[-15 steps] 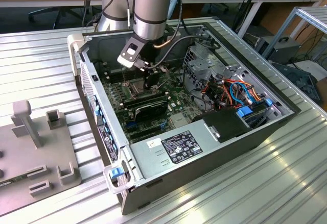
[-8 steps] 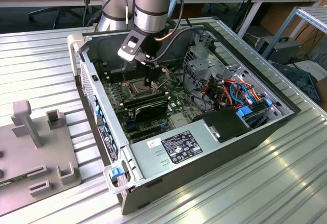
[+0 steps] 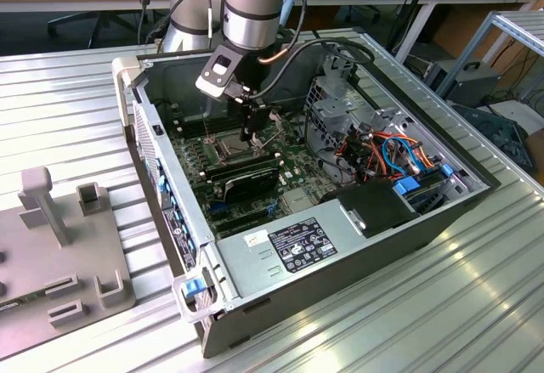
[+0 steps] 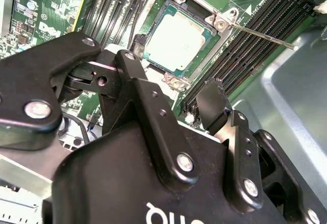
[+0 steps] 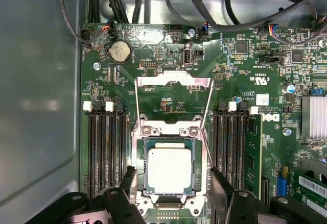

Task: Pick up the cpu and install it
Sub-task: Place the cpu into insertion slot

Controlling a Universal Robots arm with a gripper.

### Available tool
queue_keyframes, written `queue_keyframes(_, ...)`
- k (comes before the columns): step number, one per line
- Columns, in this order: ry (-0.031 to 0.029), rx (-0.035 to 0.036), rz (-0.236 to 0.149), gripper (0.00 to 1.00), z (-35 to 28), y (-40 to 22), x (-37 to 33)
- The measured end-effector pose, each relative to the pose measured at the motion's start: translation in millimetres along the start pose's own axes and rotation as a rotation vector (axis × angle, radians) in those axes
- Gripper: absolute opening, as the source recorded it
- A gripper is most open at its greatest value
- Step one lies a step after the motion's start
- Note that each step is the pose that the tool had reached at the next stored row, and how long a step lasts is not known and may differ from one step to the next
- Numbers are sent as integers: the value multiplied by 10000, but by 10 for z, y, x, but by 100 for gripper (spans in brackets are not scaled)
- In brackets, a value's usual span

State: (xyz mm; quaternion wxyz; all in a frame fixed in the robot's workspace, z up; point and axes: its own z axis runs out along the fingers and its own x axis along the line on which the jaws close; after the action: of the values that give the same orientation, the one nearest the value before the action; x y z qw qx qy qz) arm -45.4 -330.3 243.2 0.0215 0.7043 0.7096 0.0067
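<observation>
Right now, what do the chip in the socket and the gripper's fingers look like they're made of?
The chip: probably metal on top, a pale matte silvery lid. The fingers: black, slightly glossy, plastic or coated metal; I can't tell which.

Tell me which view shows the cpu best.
First wrist view: the cpu sits square-on in its socket, unobstructed. The second wrist view shows the cpu obliquely; the exterior view, its socket beneath the arm.

exterior oblique, both wrist views over motherboard (image 5: 230, 60) (image 4: 46, 9)
</observation>
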Motion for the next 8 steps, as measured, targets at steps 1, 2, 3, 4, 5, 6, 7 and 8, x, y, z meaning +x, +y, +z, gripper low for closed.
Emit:
queue_keyframes(1,-1,0,0,68,0,0,0)
queue_keyframes(2,-2,0,0,68,-5,1,0)
queue_keyframes(3,0,-1,1,68,-17,1,0)
queue_keyframes(4,-1,0,1,68,-31,1,-1)
queue_keyframes(5,-1,0,0,68,-43,2,-1)
queue_keyframes(6,0,-1,1,68,-55,2,-1)
queue_keyframes(7,-1,0,1,68,-73,3,-2)
queue_keyframes(8,1,-1,0,68,-75,3,-1)
